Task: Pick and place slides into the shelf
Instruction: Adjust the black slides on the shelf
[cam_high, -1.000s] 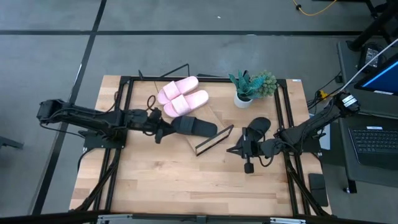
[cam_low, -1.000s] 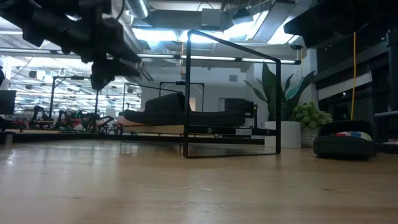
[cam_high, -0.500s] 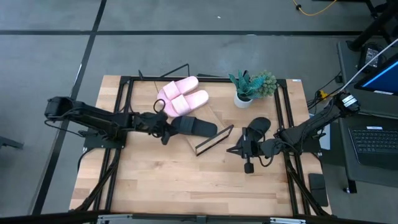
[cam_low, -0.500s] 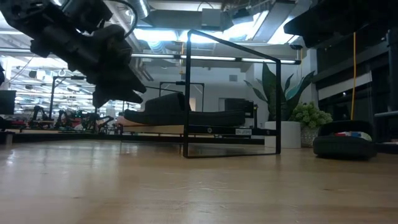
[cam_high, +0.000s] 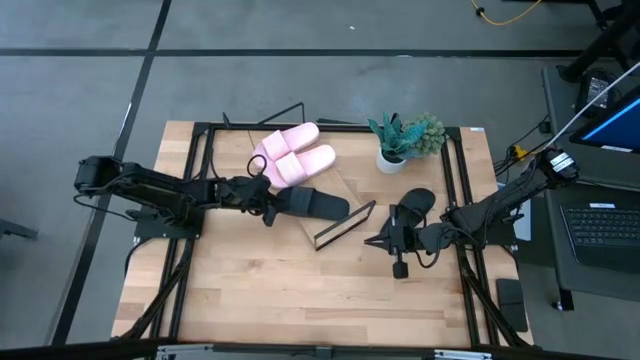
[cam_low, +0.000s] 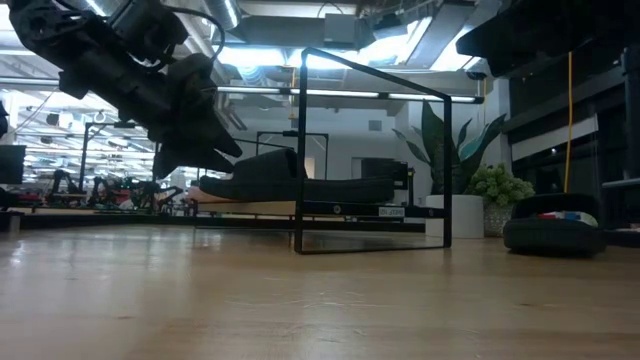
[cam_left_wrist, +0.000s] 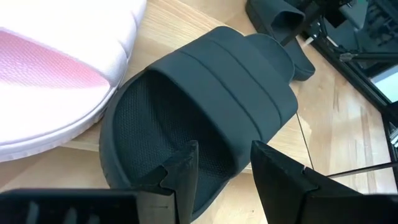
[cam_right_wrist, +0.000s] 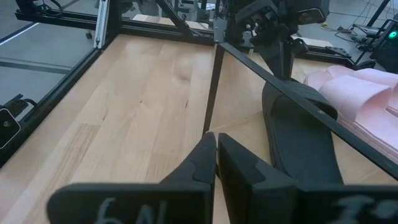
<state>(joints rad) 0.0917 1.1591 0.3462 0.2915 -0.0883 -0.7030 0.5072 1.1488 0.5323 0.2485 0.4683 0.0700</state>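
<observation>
Two pale pink slides (cam_high: 292, 155) lie side by side on the far part of the slanted wooden shelf (cam_high: 345, 186). One black slide (cam_high: 312, 204) lies sole-down on the board in front of them. The other black slide (cam_high: 416, 205) rests on the table to the right. My left gripper (cam_high: 268, 206) is open at the shelved black slide's toe end (cam_left_wrist: 143, 155). One finger (cam_left_wrist: 184, 167) stands over the footbed, the other (cam_left_wrist: 271, 169) beside the strap's side. My right gripper (cam_high: 372, 240) is shut and hovers right of the shelf's low edge. My left gripper comes at the shelved black slide's toe end (cam_left_wrist: 205, 186) slanting down from the table's left, with its fingers on either side of the slide's side wall. I cannot tell whether they touch it.
A potted plant (cam_high: 400, 142) stands on the far side of the table, right of the shelf. The shelf's black wire frame (cam_low: 372, 82) rises above the board. Black rails (cam_high: 190, 190) run along both sides of the table. Bare wood lies toward the near edge.
My left gripper has moved toward the table's right and down, closing in on the toe end of the black slide on the shelf. The slides and the right arm have stayed where they were.
</observation>
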